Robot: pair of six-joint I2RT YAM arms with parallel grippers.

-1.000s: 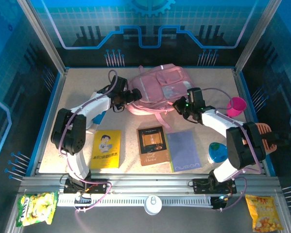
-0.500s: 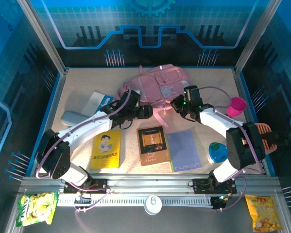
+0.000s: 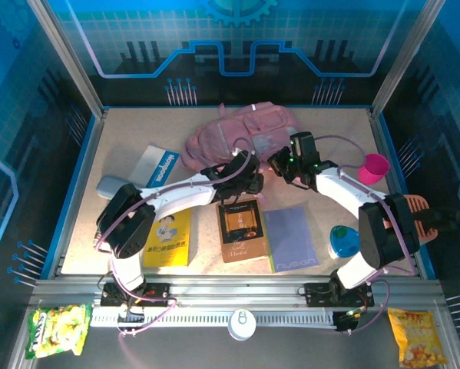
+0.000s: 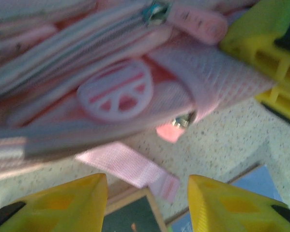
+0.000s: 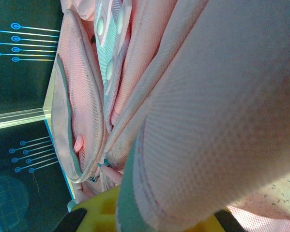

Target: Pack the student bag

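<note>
One soft student bag (image 3: 241,132) slumps at the far middle of the table (image 3: 130,138), fabric pinched in the clenched right gripper (image 3: 279,163); the left gripper (image 3: 252,183) hovers at its near edge, fingers apart, empty. Closing there may catch only the loose strap (image 4: 130,166), not the zip pull (image 4: 157,10).

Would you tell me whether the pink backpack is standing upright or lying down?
Lying down: the pink backpack slumps crumpled on the table.

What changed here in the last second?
The left hand swung from the left side of the student bag across to its near edge, beside the right hand. The bag bunched up. The right hand kept its grip on the bag; the brown book and pink cup stayed put.
</note>
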